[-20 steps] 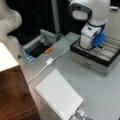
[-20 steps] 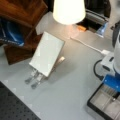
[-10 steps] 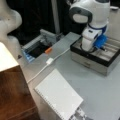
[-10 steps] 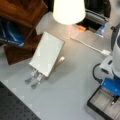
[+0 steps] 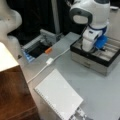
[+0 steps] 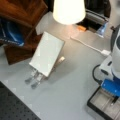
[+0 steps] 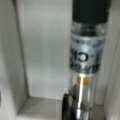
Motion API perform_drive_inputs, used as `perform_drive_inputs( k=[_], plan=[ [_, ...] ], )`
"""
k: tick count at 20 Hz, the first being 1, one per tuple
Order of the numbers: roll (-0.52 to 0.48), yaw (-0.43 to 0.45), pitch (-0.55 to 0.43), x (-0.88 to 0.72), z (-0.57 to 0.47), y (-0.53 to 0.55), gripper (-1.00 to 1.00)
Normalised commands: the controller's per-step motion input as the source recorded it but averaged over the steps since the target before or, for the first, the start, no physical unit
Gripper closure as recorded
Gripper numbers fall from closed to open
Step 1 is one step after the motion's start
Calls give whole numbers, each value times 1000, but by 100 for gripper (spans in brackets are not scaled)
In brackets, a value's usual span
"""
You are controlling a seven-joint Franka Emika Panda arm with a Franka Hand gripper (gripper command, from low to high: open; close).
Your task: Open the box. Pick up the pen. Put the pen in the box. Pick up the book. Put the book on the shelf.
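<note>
Reaching into the open box (image 5: 93, 58), gripper (image 5: 99, 48) is over the pen (image 7: 86, 62) (grip state: cannot tell); book (image 5: 58, 96) lies unshelved on table (image 5: 100, 95).

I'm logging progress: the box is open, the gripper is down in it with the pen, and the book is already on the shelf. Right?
Not quite: in both front views the book lies on the table, beside the shelf. The rest holds: gripper in the open box, pen inside per the wrist view.

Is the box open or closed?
Open. In a front view the box shows its compartments from above, and the gripper reaches down into it, with the pen over the lining.
</note>
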Motion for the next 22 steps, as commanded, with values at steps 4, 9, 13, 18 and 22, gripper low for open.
perform_drive_inputs(
  k=[4, 9, 13, 18, 22],
  plan=[
    [-172, 141, 30, 114, 88, -2, -100],
    [-171, 189, 98, 88, 166, -110, -100],
    [-143, 217, 141, 95, 238, -313, -100],
    [-115, 200, 128, 123, 213, -456, -100],
    [-144, 213, 73, 110, 120, -550, -100]
  ],
)
